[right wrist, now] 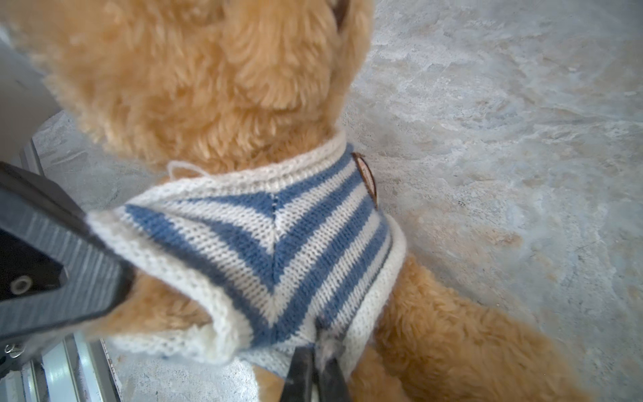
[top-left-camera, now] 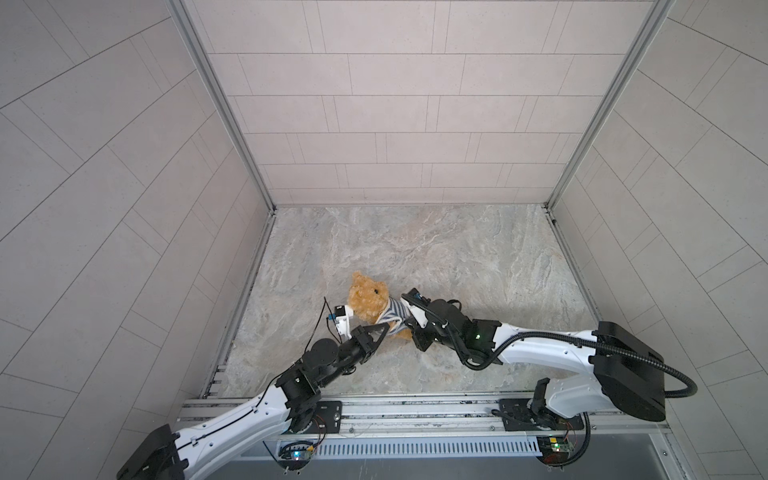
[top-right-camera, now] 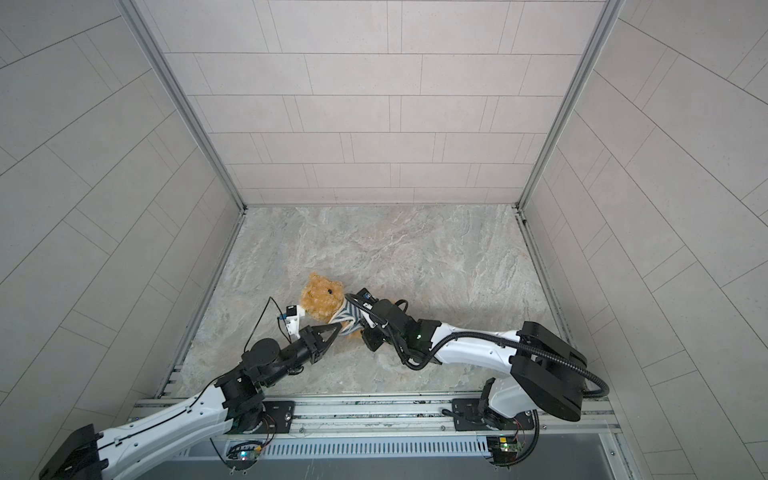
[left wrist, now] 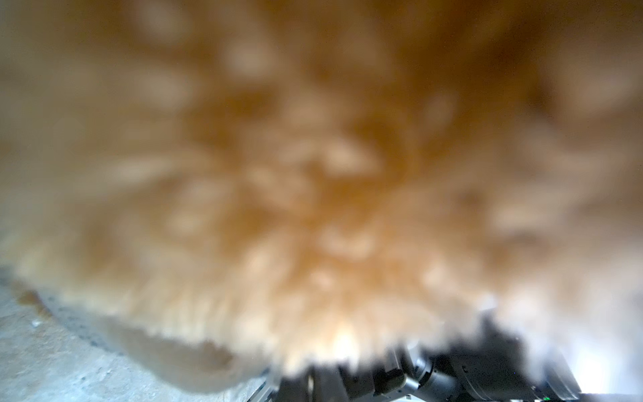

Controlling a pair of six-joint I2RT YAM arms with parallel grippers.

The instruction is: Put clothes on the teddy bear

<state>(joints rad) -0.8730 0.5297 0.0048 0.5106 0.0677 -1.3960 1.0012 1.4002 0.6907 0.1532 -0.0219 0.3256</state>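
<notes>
The golden-brown teddy bear [top-left-camera: 368,300] [top-right-camera: 320,298] lies on the stone-patterned tabletop, left of the middle, and wears a blue-and-white striped shirt [top-left-camera: 392,316] [right wrist: 278,236] round its body. My left gripper [top-left-camera: 387,327] [top-right-camera: 340,326] comes in from the front left and is shut on the shirt's edge at the bear's side; one of its fingers [right wrist: 62,257] shows in the right wrist view. My right gripper [right wrist: 316,365] [top-left-camera: 409,328] reaches in from the right, shut on the shirt's lower hem. Blurred bear fur [left wrist: 313,174] fills the left wrist view and hides that gripper's jaws.
The stone-patterned tabletop [top-left-camera: 457,270] is boxed in by tiled walls on the left, back and right. An aluminium rail [top-left-camera: 415,409] carrying both arm bases runs along the front edge. A black cable loops off the right arm [top-left-camera: 540,332].
</notes>
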